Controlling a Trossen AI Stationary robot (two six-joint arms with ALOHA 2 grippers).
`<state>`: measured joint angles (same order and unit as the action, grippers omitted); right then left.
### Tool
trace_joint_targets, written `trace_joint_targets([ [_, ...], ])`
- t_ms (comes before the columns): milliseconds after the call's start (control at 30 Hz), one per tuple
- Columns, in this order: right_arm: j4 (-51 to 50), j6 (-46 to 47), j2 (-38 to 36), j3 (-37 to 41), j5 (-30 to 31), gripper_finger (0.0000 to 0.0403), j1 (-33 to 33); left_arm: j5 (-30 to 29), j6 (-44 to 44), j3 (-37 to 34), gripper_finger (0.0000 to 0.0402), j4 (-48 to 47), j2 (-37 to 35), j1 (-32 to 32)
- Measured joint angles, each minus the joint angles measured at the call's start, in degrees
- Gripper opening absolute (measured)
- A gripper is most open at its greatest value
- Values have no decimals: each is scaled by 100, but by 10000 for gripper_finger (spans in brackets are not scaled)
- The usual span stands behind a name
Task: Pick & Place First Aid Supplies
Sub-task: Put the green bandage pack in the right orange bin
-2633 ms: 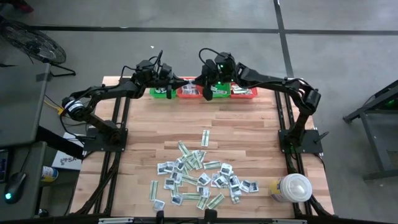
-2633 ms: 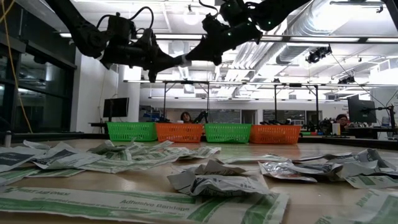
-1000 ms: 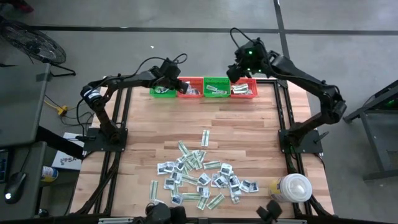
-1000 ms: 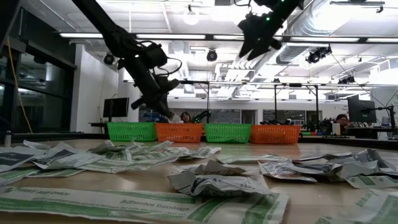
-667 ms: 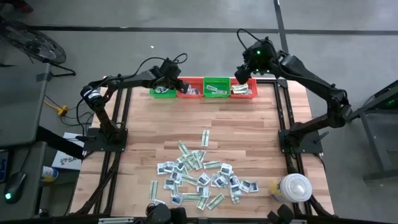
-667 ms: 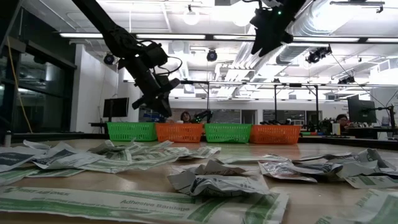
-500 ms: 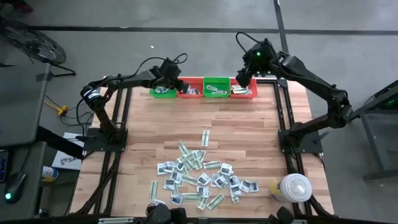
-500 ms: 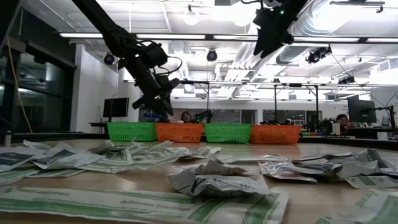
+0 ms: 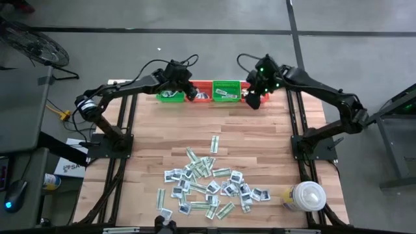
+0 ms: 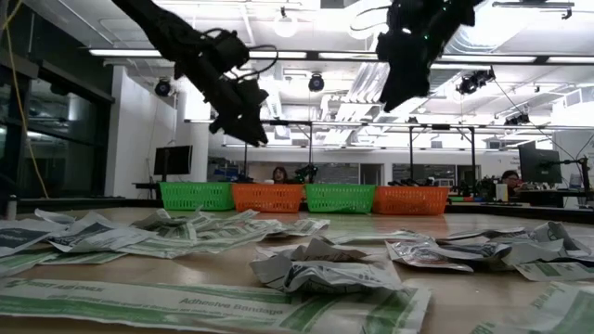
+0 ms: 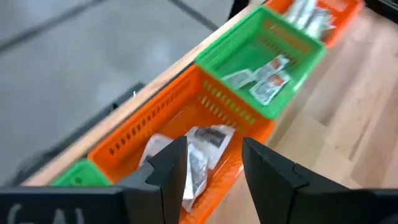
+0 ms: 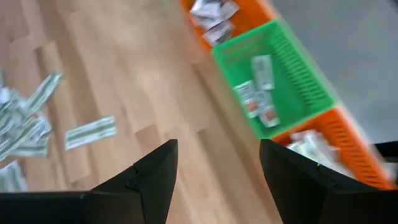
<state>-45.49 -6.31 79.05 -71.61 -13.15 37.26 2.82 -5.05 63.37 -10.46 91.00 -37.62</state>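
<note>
The first aid supplies [image 9: 208,185] lie in a loose heap near the table's front edge, with one green strip [image 9: 214,144] lying apart. More packets [image 11: 205,146] lie in the orange basket [image 9: 198,95], second from the left in the far row. My left gripper [image 11: 214,168] hangs open just above that basket, with nothing between its fingers. My right gripper [image 12: 217,168] is open and empty too. It hovers over the bare wood by the right-hand baskets [image 9: 255,99], high above the table [image 10: 394,93].
Along the far edge runs a row of baskets: green [image 9: 170,95], orange, green [image 9: 226,91], orange [image 9: 263,95], each holding packets. A big white round lidded container [image 9: 305,195] stands at the near right corner. Bare wood [image 9: 162,136] lies between the baskets and the heap.
My left gripper has come down over the orange basket and shifted slightly toward the table's right. My right gripper has come down a little and moved toward the table's right, tipping more steeply downward; it now hangs over the wood in front of the right-hand baskets.
</note>
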Motion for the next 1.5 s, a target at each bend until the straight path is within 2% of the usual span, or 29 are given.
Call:
trace_joint_targets([
  [300, 792, 168, 2, 624, -195, 220, -599, 64, 525, -251, 152, -3, -419, 451],
  [467, 1318, 413, 108, 683, 169, 220, -1108, -21, 484, -795, 152, 133, -984, 434],
  [633, 1642, 478, 605, 683, 179, 220, -1610, 70, 370, -1486, 152, 564, -1678, 520],
  [800, 1982, 386, 1268, 685, -93, 220, -1953, 85, 328, -2002, 152, 925, -2092, 885],
  [1000, 2232, -383, 1968, 685, -17, 220, -2297, -210, 337, -2126, 152, 951, -2153, 1372],
  [1233, 2610, -572, 2719, 685, 146, 220, -2715, -362, 381, -2124, 152, 940, -2153, 1602],
  [1500, 3094, -532, 2914, 681, 945, 220, -3049, -360, 387, -2122, 152, 903, -2153, 1599],
])
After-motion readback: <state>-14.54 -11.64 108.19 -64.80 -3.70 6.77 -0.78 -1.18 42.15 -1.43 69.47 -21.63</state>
